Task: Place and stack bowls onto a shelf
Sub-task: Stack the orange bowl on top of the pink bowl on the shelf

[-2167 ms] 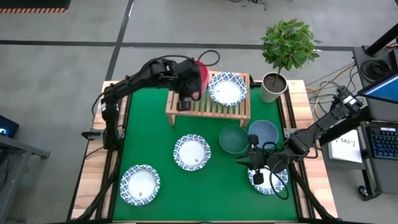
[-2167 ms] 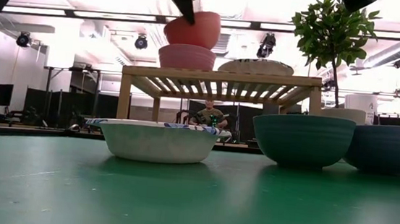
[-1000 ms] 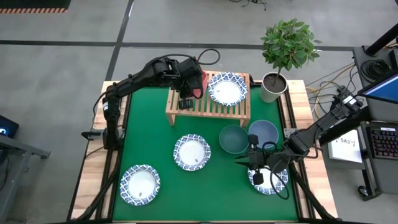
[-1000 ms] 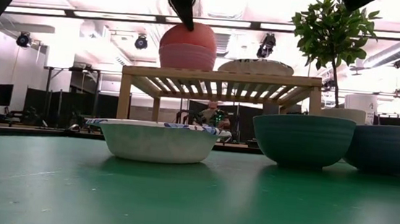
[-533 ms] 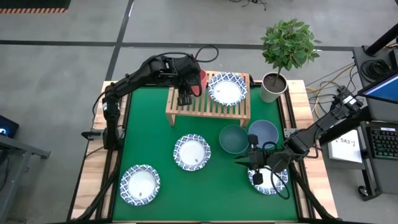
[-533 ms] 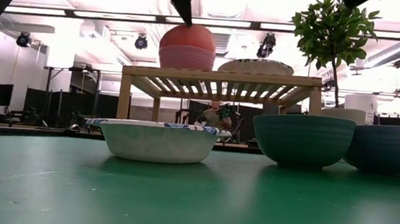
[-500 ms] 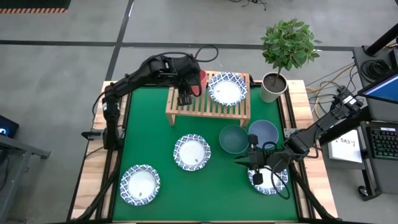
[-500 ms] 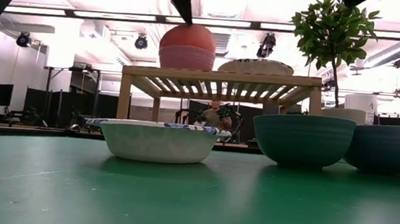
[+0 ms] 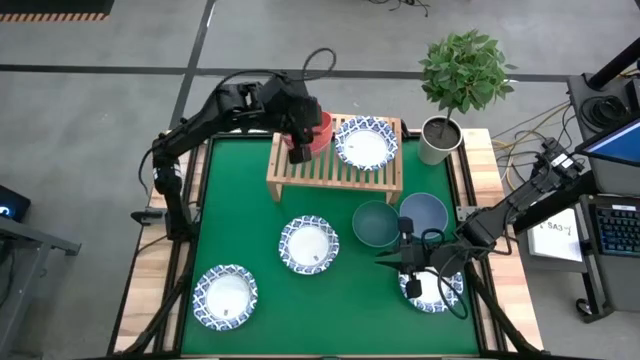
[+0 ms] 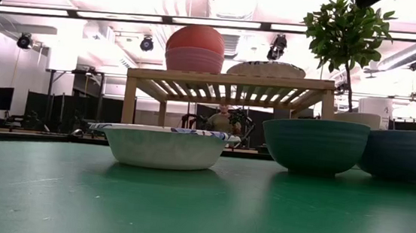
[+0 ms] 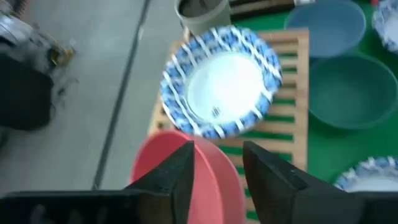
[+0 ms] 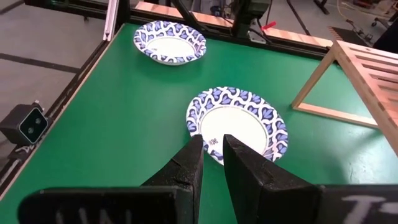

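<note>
A: The left claw [image 9: 297,152] hung just above the red bowl [image 9: 318,131], fingers parted with nothing between them. That bowl sat nested in the pink bowl [image 10: 195,59] on the shelf [image 9: 335,170], directly below the claw.

B: So the stack looked delivered, by my reckoning. One patterned white bowl [image 9: 365,143] shared the slats, just beside the claw.

A: And the right claw [image 9: 415,281]? It hovered over a white bowl [image 9: 432,287] near the surface's [image 9: 250,240] front right corner. Its fingers stood only narrowly apart, and I couldn't say whether that counted as open or closed (no bowl was in them in the wrist view, mind).

B: Next, I'd judge, a fresh pick was due. The teal bowl [image 9: 376,223] and blue bowl [image 9: 423,214] waited just beyond the right claw; two more white bowls [image 9: 308,244] lay well away from the left claw, towards the front. A rim grip would need the fingers straddling the edge.
</note>
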`<action>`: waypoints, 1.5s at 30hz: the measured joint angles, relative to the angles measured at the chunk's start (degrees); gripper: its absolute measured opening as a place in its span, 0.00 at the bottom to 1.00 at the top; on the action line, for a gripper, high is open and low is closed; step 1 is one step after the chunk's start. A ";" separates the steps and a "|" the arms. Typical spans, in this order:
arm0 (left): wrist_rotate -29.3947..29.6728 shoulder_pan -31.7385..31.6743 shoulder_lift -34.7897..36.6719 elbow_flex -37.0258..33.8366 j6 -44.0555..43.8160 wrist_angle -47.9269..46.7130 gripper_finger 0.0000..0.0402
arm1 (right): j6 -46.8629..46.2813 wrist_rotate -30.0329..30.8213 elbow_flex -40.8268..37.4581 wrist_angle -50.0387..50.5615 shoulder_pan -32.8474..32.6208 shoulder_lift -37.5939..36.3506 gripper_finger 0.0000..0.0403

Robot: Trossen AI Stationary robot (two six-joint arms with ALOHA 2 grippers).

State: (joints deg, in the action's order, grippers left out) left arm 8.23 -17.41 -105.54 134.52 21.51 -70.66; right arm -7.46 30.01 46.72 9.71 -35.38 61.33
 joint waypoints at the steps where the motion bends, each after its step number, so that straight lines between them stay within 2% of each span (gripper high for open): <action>1: -0.02 -0.37 0.32 -0.02 0.12 1.16 0.26 | 0.00 0.01 -0.35 -0.46 -0.01 0.01 0.13; 4: -0.42 -1.76 1.17 -0.02 -0.03 1.89 0.20 | 0.28 -0.01 -1.51 -2.25 0.01 0.03 0.13; 9: -6.24 -3.39 1.31 -1.69 -2.33 2.40 0.11 | 1.07 0.01 -1.90 -3.12 0.00 0.04 0.13; 17: -6.23 -5.07 2.35 -10.22 -2.06 8.09 0.03 | 1.14 0.01 -1.90 -3.18 0.00 0.04 0.13; 20: -6.23 -6.16 5.01 -16.37 -2.53 14.01 0.00 | 1.45 0.01 -1.92 -3.17 -0.01 0.04 0.13; 24: -6.23 -7.11 11.70 -28.54 -4.46 25.23 0.00 | 2.14 0.01 -1.96 -3.16 0.01 0.04 0.13; 31: -6.27 -7.06 23.50 -53.40 -9.48 52.53 0.00 | 2.21 0.01 -1.97 -3.18 0.01 0.04 0.13; 35: -6.27 -7.04 27.01 -63.75 -13.30 64.47 0.00 | 2.16 0.01 -1.97 -3.20 0.00 0.04 0.13; 39: -6.29 -7.02 27.72 -69.80 -14.91 68.41 0.00 | 2.05 0.02 -1.97 -3.19 0.00 0.04 0.13; 45: -6.27 -6.91 27.85 -71.67 -16.10 68.95 0.00 | 2.12 0.01 -1.97 -3.18 0.01 0.04 0.13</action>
State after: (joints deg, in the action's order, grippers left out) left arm 1.96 -24.31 -77.69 62.85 5.41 -1.71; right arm -5.34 30.02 44.75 6.52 -35.38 61.36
